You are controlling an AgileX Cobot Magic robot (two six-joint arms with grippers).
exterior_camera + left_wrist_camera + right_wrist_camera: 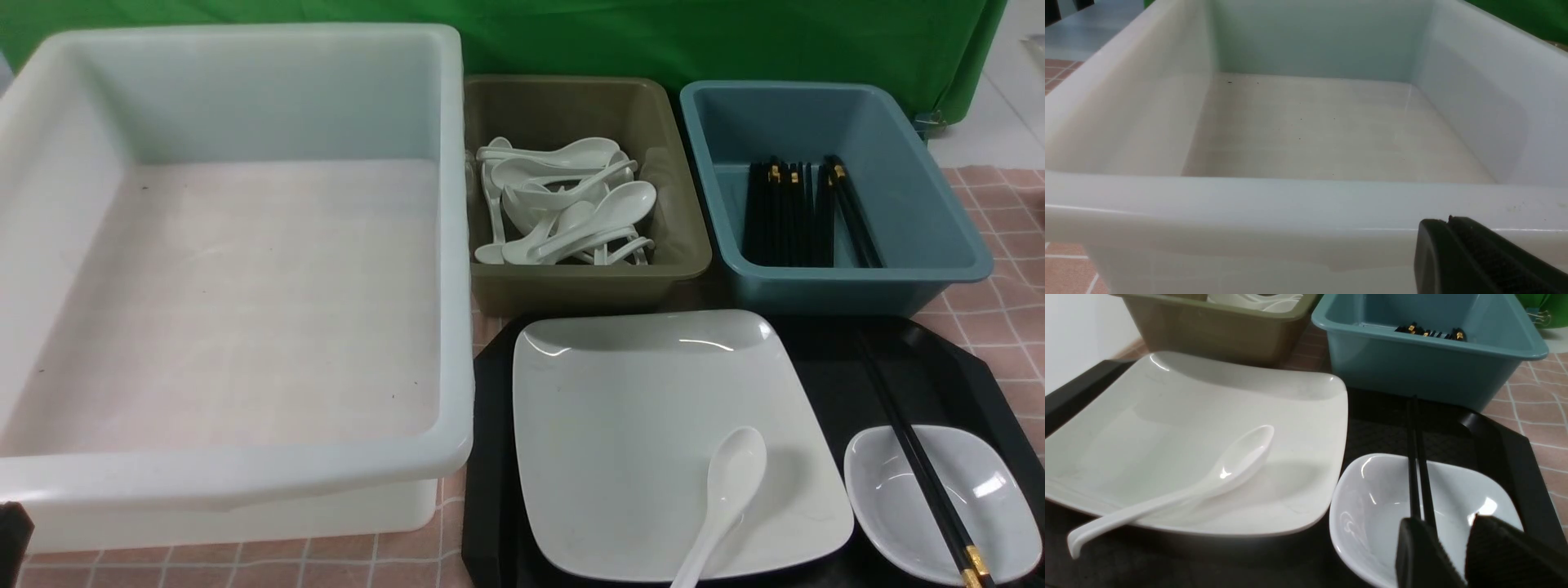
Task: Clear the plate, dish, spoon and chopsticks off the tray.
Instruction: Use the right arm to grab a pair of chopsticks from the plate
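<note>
Nearest, the right gripper [1449, 522] is over the near side of the dish [996, 490], its two black jaws partly apart with a clear gap and nothing held. The chopsticks [914, 457] run out of sight behind one jaw; whether they touch cannot be told. The left gripper [1447, 222] is closed and empty, just outside the near wall of a big white tub [237, 474].

On the black tray [490, 425], the small dish sits at the right with the chopsticks lying across it. Left of it, the large plate [637, 425] carries the spoon [727, 490], whose handle overhangs the near rim.

Beyond the tray stand an olive tub [588, 278] of white spoons [563, 204] and a blue tub [816, 282] of black chopsticks [792, 212].
</note>
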